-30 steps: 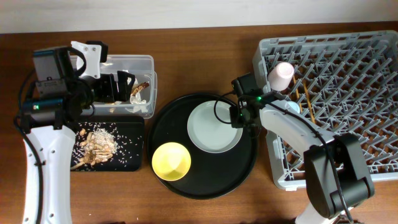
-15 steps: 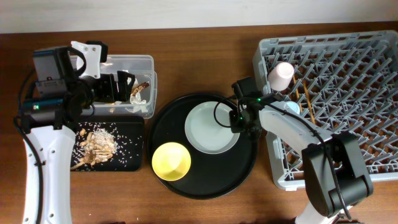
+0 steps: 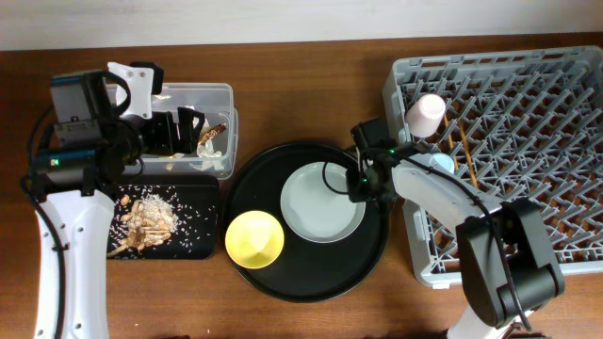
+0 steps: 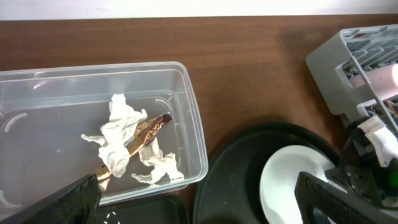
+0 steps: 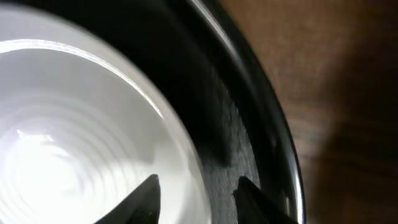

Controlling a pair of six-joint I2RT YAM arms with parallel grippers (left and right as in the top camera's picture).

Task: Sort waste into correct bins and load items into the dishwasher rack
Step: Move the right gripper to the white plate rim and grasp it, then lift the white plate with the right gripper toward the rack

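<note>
My right gripper (image 3: 364, 185) (image 5: 198, 194) is low over the right rim of the pale round plate (image 3: 320, 205) (image 5: 74, 124). Its jaws are apart, one finger (image 5: 144, 198) over the plate and the other on the tray side, the rim between them untouched. The yellow bowl (image 3: 254, 237) sits beside the plate. A pink cup (image 3: 425, 113) and a light blue cup (image 3: 443, 162) stand in the grey dishwasher rack (image 3: 528, 85), with chopsticks (image 3: 465, 155) next to them. My left gripper (image 3: 184, 132) (image 4: 205, 208) hangs wide open and empty over the clear box (image 3: 222, 94) (image 4: 186, 106), which holds a napkin (image 4: 121, 140) and a brown wrapper (image 4: 149, 129).
Plate and bowl lie on a large round black tray (image 3: 377, 247) (image 5: 249, 124). A shallow black rectangular tray (image 3: 203, 235) with food scraps (image 3: 146, 218) sits in front of the clear box. Bare wooden table (image 3: 311, 94) lies behind the round tray.
The plate has slid left and toward the front on the round tray, nudging the yellow bowl a little left. My right gripper shifted with it. The left arm has not moved.
</note>
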